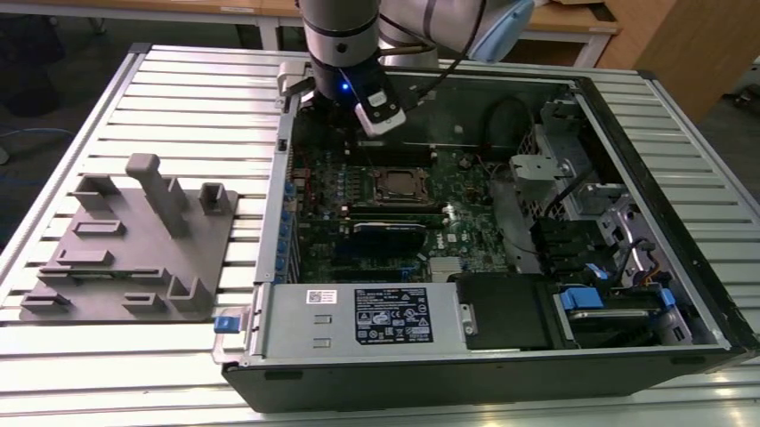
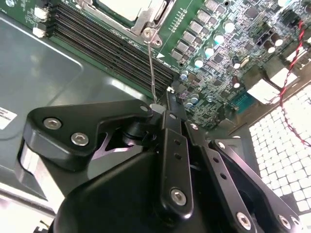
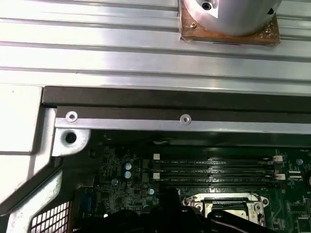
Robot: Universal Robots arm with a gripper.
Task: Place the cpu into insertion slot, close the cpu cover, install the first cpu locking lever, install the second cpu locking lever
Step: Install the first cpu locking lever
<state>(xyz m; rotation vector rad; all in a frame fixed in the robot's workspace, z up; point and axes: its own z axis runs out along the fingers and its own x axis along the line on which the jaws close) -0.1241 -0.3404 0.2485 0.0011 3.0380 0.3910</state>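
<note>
One arm (image 1: 344,36) upright over the motherboard (image 1: 465,191), pincer (image 2: 156,108) tight around the cpu locking lever (image 2: 152,68)

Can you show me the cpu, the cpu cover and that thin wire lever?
the cpu (image 2: 127,7): second wrist view, on its pale metal top.
the cpu cover (image 2: 138,25): second wrist view, on the frame's corner.
the locking lever (image 2: 152,63): second wrist view, midway along the thin wire.

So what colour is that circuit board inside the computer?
Green circuit board, clearest in the second wrist view.
</note>
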